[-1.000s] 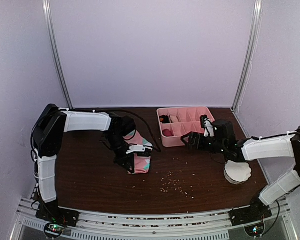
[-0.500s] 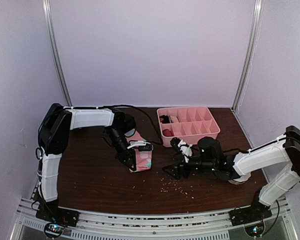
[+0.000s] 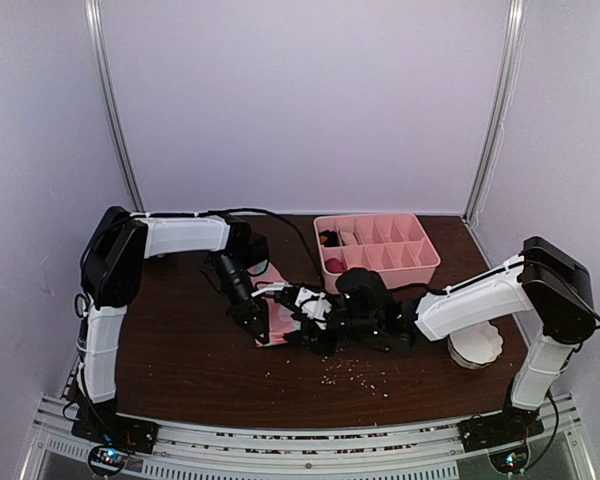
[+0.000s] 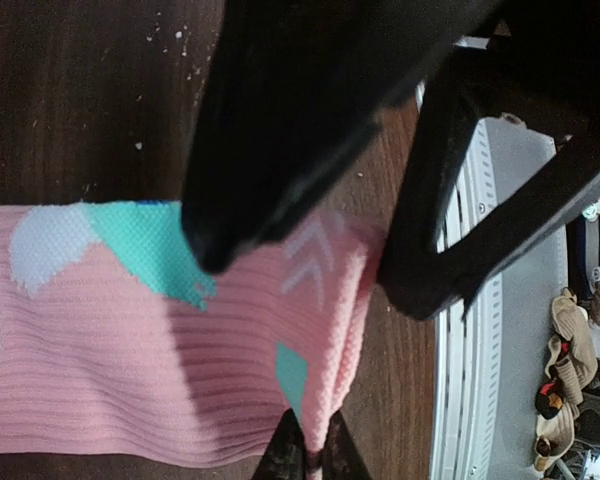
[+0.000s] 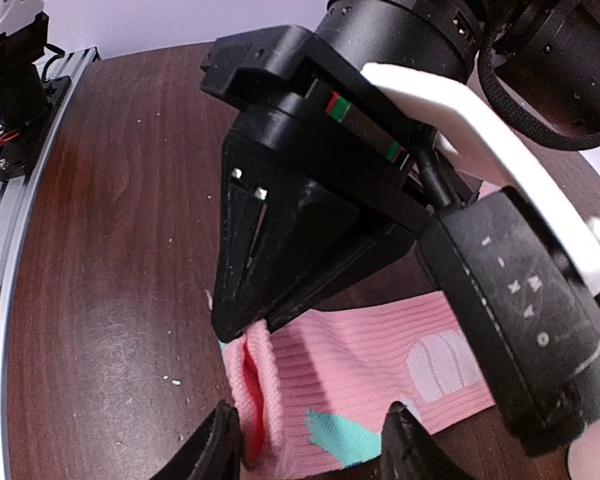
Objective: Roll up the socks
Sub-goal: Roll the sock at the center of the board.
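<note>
The pink sock [image 3: 277,318] with mint-green patches lies flat on the dark table, left of centre. My left gripper [image 3: 254,322] is shut on its ribbed cuff edge, and in the left wrist view the fingertips [image 4: 313,462] pinch the doubled cuff of the sock [image 4: 130,330]. My right gripper [image 3: 294,326] has come in from the right and meets it at that same end. In the right wrist view its open jaws [image 5: 315,440] straddle the cuff end of the sock [image 5: 380,350], one finger on each side. Beige and maroon fabric [image 3: 336,264] sits in the tray's left compartments.
The pink divided tray [image 3: 400,262] stands at the back right of centre. A white fluted cup [image 3: 477,345] sits on the right, in front of my right forearm. Pale crumbs [image 3: 355,372] are scattered on the near table. A metal rail [image 3: 300,440] runs along the front edge.
My right arm has swept left from beside the tray to the pink sock, its jaws narrowing on the way. My left gripper has stayed clamped on the cuff.
</note>
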### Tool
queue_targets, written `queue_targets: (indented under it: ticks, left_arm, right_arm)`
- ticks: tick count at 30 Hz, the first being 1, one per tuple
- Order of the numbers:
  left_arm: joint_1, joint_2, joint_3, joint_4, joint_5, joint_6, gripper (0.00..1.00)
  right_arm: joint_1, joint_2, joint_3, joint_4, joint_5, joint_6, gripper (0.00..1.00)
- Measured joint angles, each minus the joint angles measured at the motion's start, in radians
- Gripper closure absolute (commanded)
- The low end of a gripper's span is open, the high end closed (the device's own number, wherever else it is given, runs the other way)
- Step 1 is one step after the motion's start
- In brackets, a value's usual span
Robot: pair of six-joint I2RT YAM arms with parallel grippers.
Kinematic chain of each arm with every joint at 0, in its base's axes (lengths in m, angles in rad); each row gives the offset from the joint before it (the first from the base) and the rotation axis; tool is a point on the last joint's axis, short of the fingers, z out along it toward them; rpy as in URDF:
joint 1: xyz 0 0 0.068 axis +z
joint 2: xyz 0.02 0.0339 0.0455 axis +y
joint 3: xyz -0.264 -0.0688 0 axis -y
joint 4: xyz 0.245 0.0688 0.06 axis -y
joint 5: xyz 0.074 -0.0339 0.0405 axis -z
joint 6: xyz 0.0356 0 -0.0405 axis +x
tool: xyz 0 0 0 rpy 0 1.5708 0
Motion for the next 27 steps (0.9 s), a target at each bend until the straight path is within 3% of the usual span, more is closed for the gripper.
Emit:
queue_targets:
  ticks: [10, 14, 20, 23, 27]
  left_arm:
    - [0.002, 0.007, 0.012, -0.024, 0.0, 0.018, 0.92]
    - [0.006, 0.008, 0.013, -0.031, 0.0, 0.021, 0.91]
    - [0.008, 0.008, 0.013, -0.031, -0.001, 0.021, 0.65]
    - [0.008, 0.002, -0.003, 0.004, -0.006, 0.003, 0.58]
    - [0.009, -0.071, -0.14, 0.123, -0.047, -0.039, 0.53]
  right_arm:
    - [0.0, 0.066, 0.097, -0.127, -0.044, -0.08, 0.65]
    - [0.0, 0.071, 0.12, -0.181, -0.077, -0.091, 0.79]
    - [0.0, 0.073, 0.129, -0.198, -0.103, -0.077, 0.99]
    - [0.0, 0.08, 0.129, -0.199, -0.117, -0.053, 1.0]
    - [-0.006, 0.098, 0.129, -0.199, -0.147, 0.008, 1.0]
